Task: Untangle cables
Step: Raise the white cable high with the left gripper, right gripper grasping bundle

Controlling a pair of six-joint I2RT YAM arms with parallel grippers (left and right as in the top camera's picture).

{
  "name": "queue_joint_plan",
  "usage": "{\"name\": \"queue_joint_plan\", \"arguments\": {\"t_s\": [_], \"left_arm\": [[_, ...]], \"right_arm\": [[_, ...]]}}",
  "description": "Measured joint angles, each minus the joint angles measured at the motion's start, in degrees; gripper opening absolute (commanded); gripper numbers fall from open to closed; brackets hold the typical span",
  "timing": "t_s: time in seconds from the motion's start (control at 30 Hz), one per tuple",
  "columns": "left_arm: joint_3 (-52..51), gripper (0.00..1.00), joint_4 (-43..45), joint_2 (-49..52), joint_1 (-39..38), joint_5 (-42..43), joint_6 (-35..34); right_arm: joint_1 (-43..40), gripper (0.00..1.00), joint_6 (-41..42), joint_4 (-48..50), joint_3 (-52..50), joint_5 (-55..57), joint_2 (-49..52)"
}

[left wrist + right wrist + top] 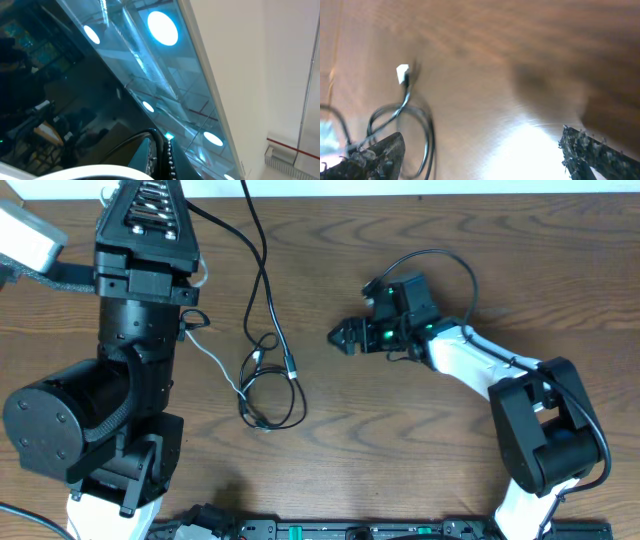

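Observation:
The black cable (272,398) lies in a loop at the table's middle, with a strand running up to the far edge. The white cable (213,361) runs from under my left arm into that loop, and the two cross there. My right gripper (338,336) is open and empty, low over the table, right of the loop and apart from it. In the right wrist view its fingers (485,160) are spread wide; the black loop (426,134) and a white plug (402,74) lie ahead on the left. My left gripper (150,202) is raised towards the camera, fingers (161,159) close together, holding a black cable.
My big left arm (120,380) covers the table's left side and hides part of the white cable. The right arm's own thick black wire (440,255) arcs above its wrist. The left wrist view shows ceiling lights and glass (162,27).

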Motion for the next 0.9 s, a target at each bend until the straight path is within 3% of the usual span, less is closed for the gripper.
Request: {"name": "queue_joint_plan", "arguments": {"t_s": [0.27,0.57,0.63,0.77,0.9], "left_arm": [[0.0,0.08,0.6,0.0,0.0,-1.4,0.0],[0.0,0.07,-0.8,0.0,0.0,-2.9,0.0],[0.0,0.07,-4.5,-0.2,0.0,-3.1,0.0],[0.2,0.07,-16.3,-0.2,0.0,-3.1,1.6],[0.2,0.07,-30.2,0.4,0.0,-3.1,8.0]], "right_arm": [[9.3,0.88,0.3,-0.3,0.0,-3.4,2.9],[15.7,0.60,10.8,3.5,1.5,-1.6,6.9],[16.8,0.50,13.6,4.6,2.2,-0.6,8.0],[17.5,0.48,17.3,4.5,2.4,2.0,8.2],[17.5,0.41,18.9,3.9,2.6,3.1,8.2]]}}
